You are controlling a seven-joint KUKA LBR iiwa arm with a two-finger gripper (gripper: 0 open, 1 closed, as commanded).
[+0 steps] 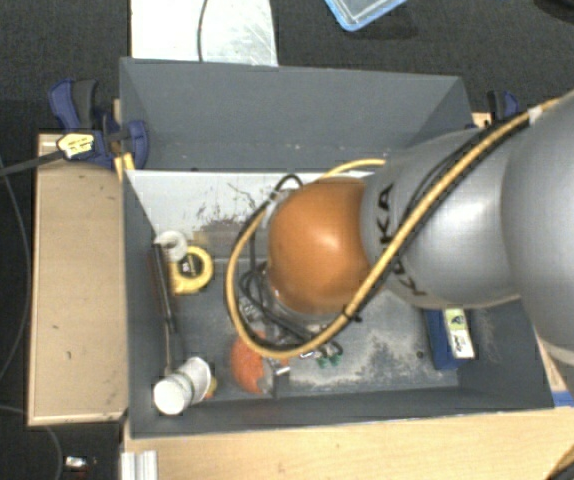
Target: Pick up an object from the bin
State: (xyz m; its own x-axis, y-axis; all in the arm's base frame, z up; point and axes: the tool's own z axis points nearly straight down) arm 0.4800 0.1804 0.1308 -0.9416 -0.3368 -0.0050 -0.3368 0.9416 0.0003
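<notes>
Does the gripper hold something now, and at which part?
It cannot be told: the gripper is beside a reddish-orange round thing near the front wall of the bin.

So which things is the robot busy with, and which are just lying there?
Busy with: the arm; probably the orange-red ball at the bin's near edge, closest beneath its wrist.
Just lying about: yellow ring, white bottle, black stick, blue box.

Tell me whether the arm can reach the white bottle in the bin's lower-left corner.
Probably yes: the white bottle lies uncovered, the arm close by over the orange ball; the bin wall may crowd it.
</notes>
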